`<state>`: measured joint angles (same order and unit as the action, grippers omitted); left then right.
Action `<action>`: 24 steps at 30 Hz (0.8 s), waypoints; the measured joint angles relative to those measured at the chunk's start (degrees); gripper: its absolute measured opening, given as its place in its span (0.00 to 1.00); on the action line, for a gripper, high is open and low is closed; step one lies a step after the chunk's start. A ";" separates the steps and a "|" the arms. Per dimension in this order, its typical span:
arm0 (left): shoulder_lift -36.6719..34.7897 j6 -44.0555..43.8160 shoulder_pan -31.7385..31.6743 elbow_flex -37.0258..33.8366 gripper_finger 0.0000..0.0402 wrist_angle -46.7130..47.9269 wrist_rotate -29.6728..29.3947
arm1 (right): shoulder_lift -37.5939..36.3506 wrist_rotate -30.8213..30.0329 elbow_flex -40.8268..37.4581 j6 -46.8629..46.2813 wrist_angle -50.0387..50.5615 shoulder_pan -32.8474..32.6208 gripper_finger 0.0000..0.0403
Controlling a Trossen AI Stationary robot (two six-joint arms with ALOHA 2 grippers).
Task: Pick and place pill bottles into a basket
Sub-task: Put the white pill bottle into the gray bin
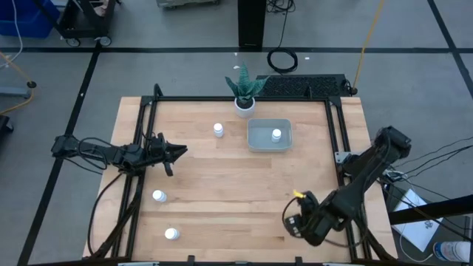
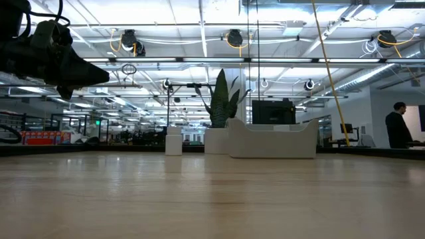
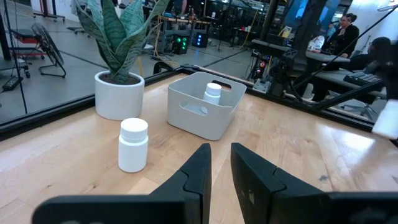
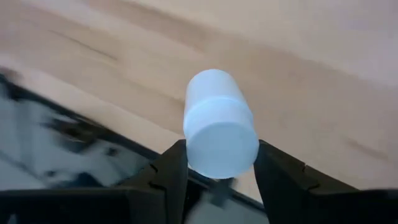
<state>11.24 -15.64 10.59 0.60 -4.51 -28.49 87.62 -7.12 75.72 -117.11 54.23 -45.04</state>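
Clamped between the right gripper's (image 4: 214,168) dark fingers (image 4: 171,174) sat one small white cylindrical pill bottle (image 4: 219,134). Ahead of the left gripper's (image 3: 220,163) nearly closed, empty fingers stood the opaque grey plastic basket (image 3: 202,113), another bottle (image 3: 212,92) inside.

Pale wooden plank table (image 1: 222,188) framed by black rails. Resting directly on it: opaque grey plastic basket (image 1: 255,139), white plant pot (image 1: 244,107) with green leaves, and three small white capped pill bottles (image 1: 218,131) (image 1: 158,196) (image 1: 171,234) standing upright.
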 joint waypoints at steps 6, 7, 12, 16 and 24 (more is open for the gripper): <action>0.00 0.00 -0.01 0.00 0.16 0.00 0.01 | -6.02 -12.25 0.01 5.12 -0.91 2.31 0.37; 0.00 0.00 0.00 0.00 0.16 0.00 0.01 | -6.96 -14.04 0.01 6.26 -1.44 2.68 0.37; 0.00 0.00 -0.01 0.00 0.16 0.00 0.00 | -11.03 -22.36 0.02 14.54 -6.69 4.82 0.37; 0.00 0.00 0.00 0.00 0.16 0.00 0.00 | -13.58 -28.67 0.02 24.12 -13.85 6.96 0.37; 0.00 0.00 0.00 0.00 0.16 0.00 0.00 | -16.89 -31.92 0.02 45.18 -29.28 13.70 0.37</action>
<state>11.25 -15.64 10.58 0.60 -4.51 -28.49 70.73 -39.04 75.75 -71.93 24.95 -31.33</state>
